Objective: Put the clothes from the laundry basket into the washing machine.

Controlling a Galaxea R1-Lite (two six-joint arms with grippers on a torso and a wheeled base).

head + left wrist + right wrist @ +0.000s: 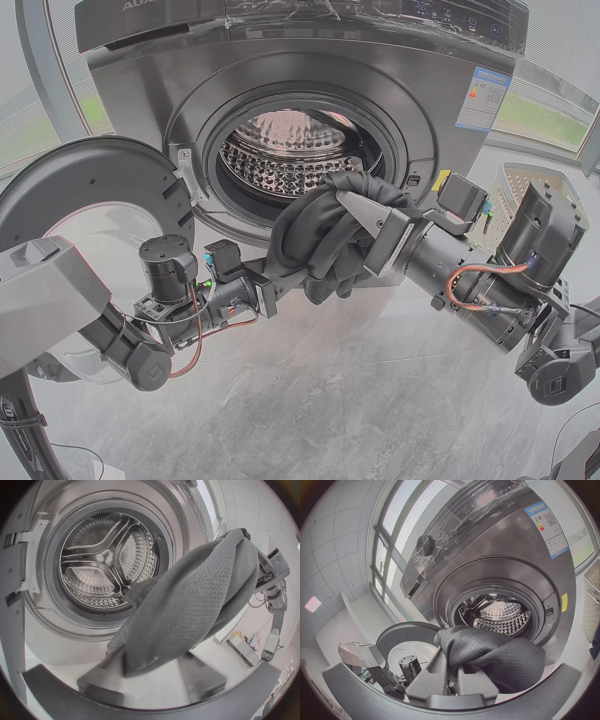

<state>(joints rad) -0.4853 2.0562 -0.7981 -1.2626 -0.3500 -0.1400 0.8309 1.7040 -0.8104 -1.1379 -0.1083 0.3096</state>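
Firmly, the right hand [344, 203] is clenched on a dark garment [312, 231], the mesh cloth bunched over its fingers [437, 670]. The left hand [290, 281] sits under the same garment with its fingers [103, 673] spread apart; the cloth's lower end hangs between them and rests against one. The garment is held up off the grey floor [344, 387], just before the round opening of the washing machine [156, 94]. The steel drum [287, 156] shows behind it. The door [94, 175] stands swung open on the robot's left. A pale laundry basket [519, 181] stands on the floor beside the machine's right side.
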